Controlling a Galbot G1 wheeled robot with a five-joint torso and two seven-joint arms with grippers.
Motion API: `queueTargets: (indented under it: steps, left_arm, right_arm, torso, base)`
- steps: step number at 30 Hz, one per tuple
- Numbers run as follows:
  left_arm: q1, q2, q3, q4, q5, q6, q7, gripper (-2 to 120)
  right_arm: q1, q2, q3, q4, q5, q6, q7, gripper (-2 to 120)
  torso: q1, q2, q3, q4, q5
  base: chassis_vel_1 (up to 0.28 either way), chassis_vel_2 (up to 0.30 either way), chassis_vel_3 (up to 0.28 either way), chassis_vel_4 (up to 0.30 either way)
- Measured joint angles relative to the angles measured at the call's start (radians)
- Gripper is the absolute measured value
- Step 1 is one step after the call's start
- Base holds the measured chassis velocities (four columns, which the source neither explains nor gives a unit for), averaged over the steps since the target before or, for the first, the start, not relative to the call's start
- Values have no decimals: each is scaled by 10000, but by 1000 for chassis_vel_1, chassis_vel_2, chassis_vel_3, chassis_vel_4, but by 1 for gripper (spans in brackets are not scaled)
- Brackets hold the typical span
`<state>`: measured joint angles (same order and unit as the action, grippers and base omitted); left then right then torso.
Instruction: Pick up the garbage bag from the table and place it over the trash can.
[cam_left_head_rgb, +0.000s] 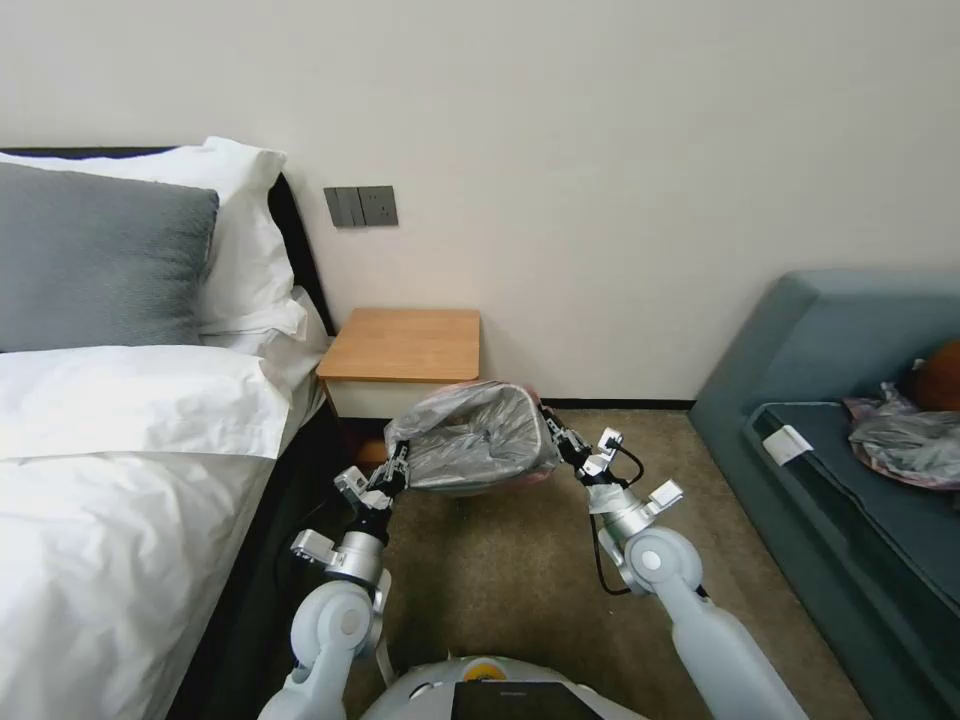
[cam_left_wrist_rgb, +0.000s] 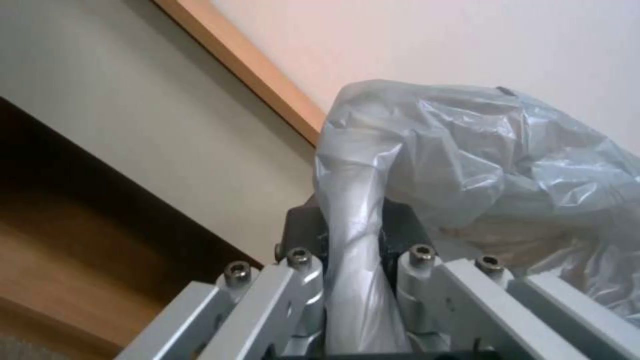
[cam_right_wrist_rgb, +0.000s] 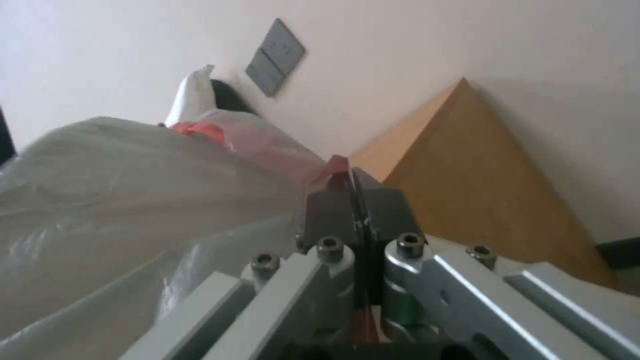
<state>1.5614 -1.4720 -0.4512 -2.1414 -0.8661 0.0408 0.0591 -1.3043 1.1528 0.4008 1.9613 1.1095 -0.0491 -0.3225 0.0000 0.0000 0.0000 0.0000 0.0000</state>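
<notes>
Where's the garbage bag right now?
In the head view the garbage bag hangs stretched between the left gripper and right gripper, just in front of the table, above the carpet.

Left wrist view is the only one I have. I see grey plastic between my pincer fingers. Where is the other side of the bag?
Observer: The right pincer is shut on the far edge of the bag. The left pincer holds the near edge, so the bag is spread between the two.
Operator: Which part does the right one hold?
Observer: The pink rim, pinched flat between its fingers.
Operator: Does the bag lie on the table?
Observer: No. It hangs over the carpet, in front of the table and lower than its top.
</notes>
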Motion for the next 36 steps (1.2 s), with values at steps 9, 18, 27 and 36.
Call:
queueTargets:
  steps: [9,18,27,36]
  left_arm:
    - [110,-27,83,-99,-349,-4,22,7]
    - [320,-15,165,-349,-814,124,-33,7]
    - [294,-29,175,-508,-889,252,-74,7]
    - [163,-87,142,-259,558,270,-384,7]
  right_arm:
    - [154,28,4,-483,-370,180,171,0]
    - [402,156,-93,-1365,-1190,418,342,0]
    - [631,237,-127,-2196,-1614,623,370,0]
    - [215,347,-4,-1671,-2550,961,331,17]
  torso:
    - [0,0,0,0,-1]
    - [0,0,0,1,0]
    - [0,0,0,0,0]
    - [0,0,0,1,-1]
  base:
    - [0,0,0,0]
    - [0,0,0,0]
    - [0,0,0,0]
    - [0,0,0,0]
